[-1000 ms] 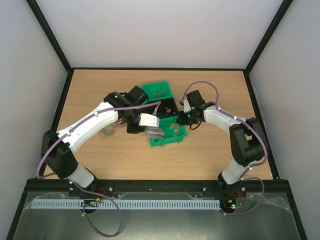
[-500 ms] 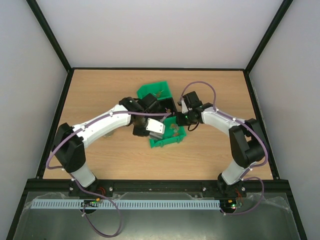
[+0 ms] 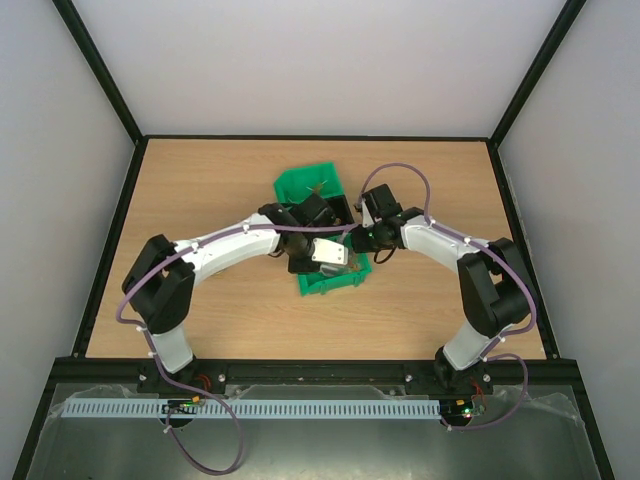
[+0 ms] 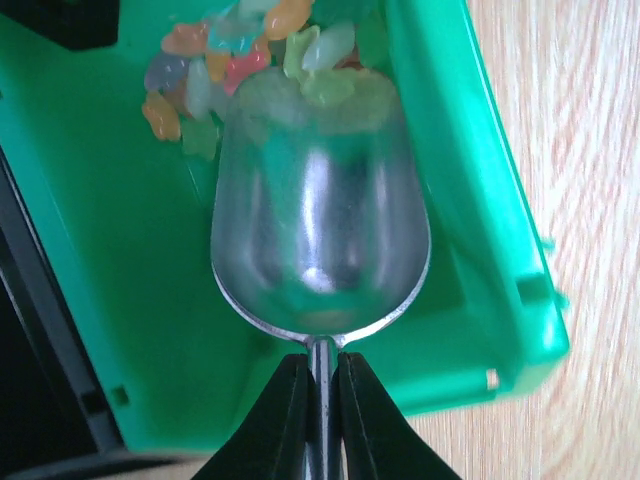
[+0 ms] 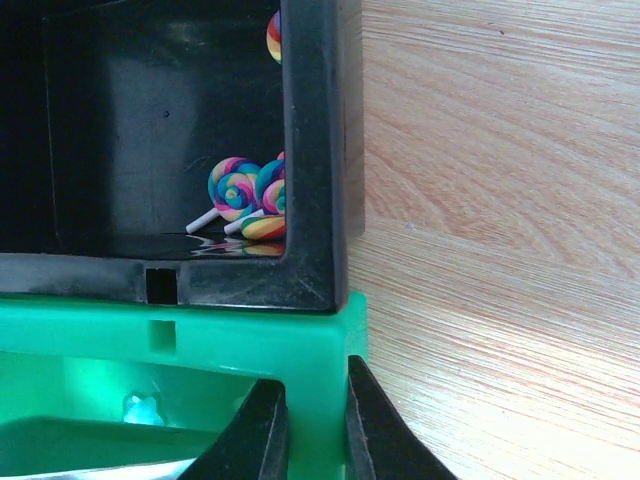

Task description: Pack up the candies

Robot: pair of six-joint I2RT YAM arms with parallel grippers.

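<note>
metal scoop: handle clenched in left pincer
candies: straight ahead, at scoop's lip
green bin: wall clenched by right pincer

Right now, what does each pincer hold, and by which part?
Left pincer holds the metal scoop by its handle; right pincer grips the green bin by its wall.

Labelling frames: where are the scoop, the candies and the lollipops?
scoop [image 4: 320, 240]: left wrist view, middle of its bowl.
candies [image 4: 240, 70]: left wrist view, middle of the pile.
lollipops [image 5: 233, 187]: right wrist view, a swirled head.
</note>
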